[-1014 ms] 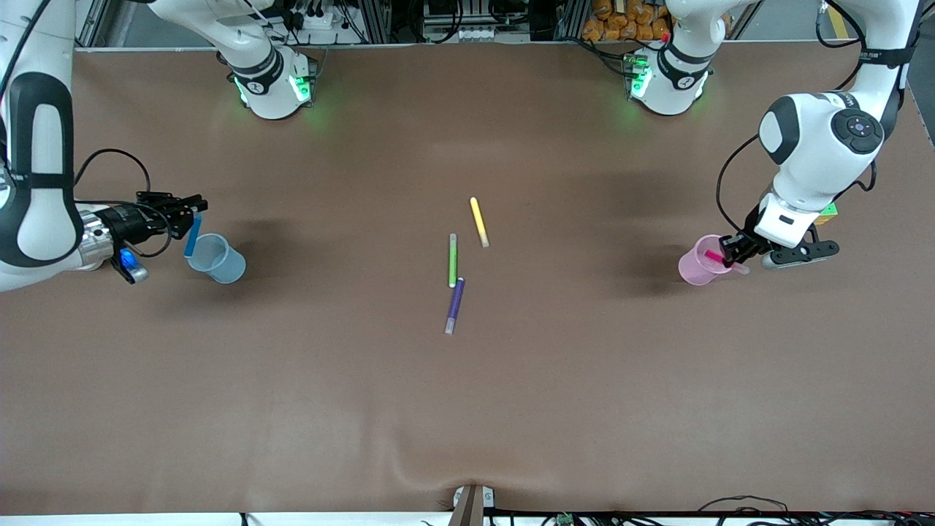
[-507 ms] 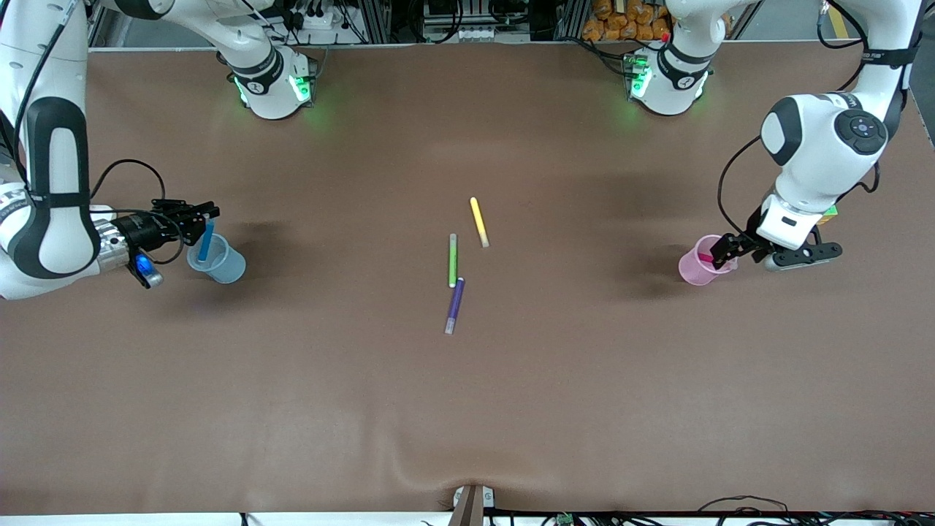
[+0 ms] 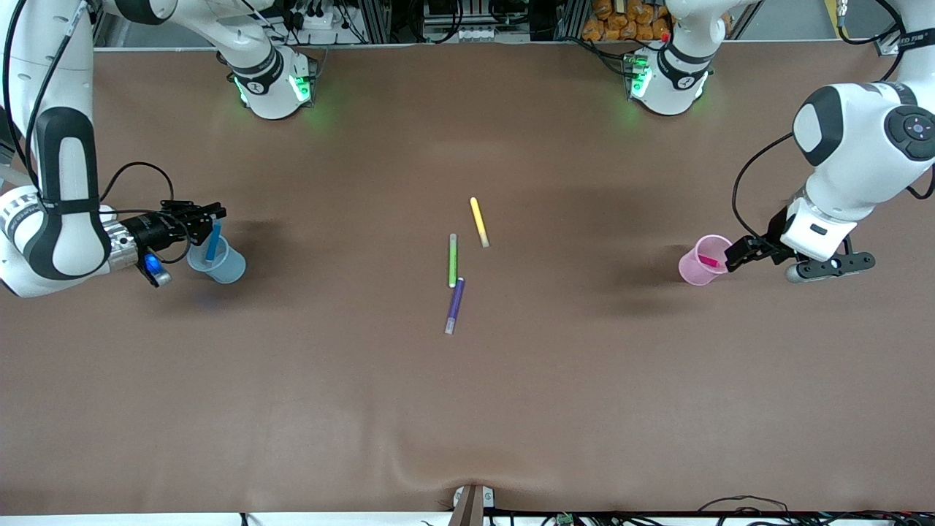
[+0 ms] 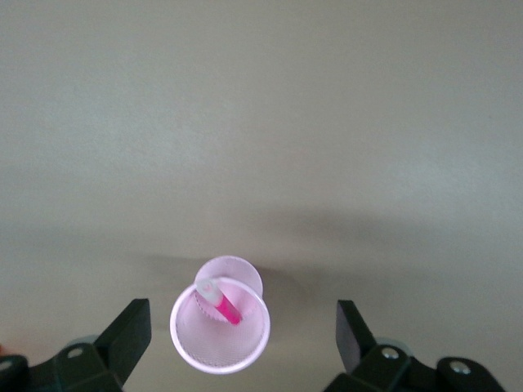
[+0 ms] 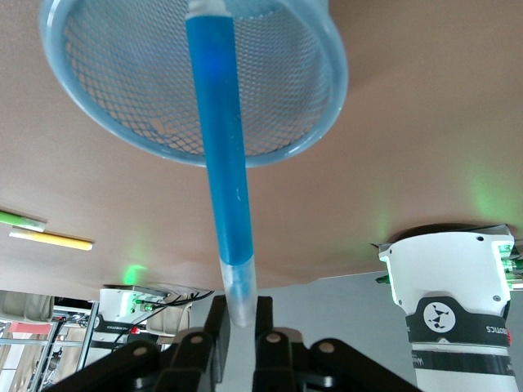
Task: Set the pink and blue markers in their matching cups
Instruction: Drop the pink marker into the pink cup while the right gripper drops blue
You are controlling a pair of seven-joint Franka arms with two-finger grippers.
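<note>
While my right gripper (image 3: 212, 213) hangs over the blue cup (image 3: 217, 261), its fingers (image 5: 217, 323) pinch the pale cap end of the blue marker (image 3: 212, 243). The marker slants down with its lower end inside the cup. This cup stands at the right arm's end of the table (image 3: 467, 409).

My left gripper (image 3: 739, 252) sits just beside the pink cup (image 3: 703, 260), at the left arm's end of the table. Its fingers (image 4: 127, 331) are spread wide and hold nothing. In the left wrist view, the cup shows between the two fingertips, without contact. The pink marker (image 3: 708, 260) rests inside the pink cup, leaning against the wall, pale cap uppermost.

Three other pens lie near the table's middle, well apart from both cups. The yellow pen (image 3: 478, 221) lies farthest from the front camera. The green pen (image 3: 452, 260) lies nearer. The purple pen (image 3: 455, 305) lies nearest, its upper end just beside the green pen's lower end.
</note>
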